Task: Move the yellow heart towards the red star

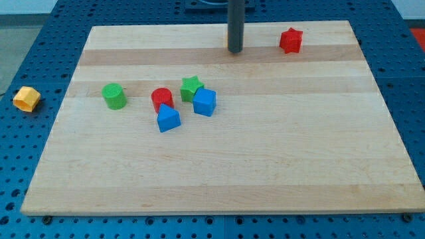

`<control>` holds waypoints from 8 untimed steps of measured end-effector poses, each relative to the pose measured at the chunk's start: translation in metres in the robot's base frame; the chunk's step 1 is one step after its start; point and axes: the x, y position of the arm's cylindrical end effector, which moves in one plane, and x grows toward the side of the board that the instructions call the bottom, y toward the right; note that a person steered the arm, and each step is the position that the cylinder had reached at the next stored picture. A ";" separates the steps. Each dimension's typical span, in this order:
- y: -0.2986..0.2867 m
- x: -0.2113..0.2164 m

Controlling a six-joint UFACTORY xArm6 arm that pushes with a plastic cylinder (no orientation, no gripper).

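Observation:
The red star (291, 40) sits near the view's top right of the wooden board (265, 153). My dark rod comes down at the top centre, and my tip (235, 52) rests on the board to the left of the red star, well apart from it. A thin yellow-orange sliver (228, 42) shows at the rod's left edge. It looks like the yellow heart, mostly hidden behind the rod, so its shape cannot be made out.
A cluster lies left of centre: a green cylinder (114, 95), a red cylinder (161, 99), a green star (191, 87), a blue cube (204, 102) and a blue wedge-like block (168, 118). A yellow block (27, 98) lies off the board at the left.

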 end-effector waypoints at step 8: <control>-0.091 -0.013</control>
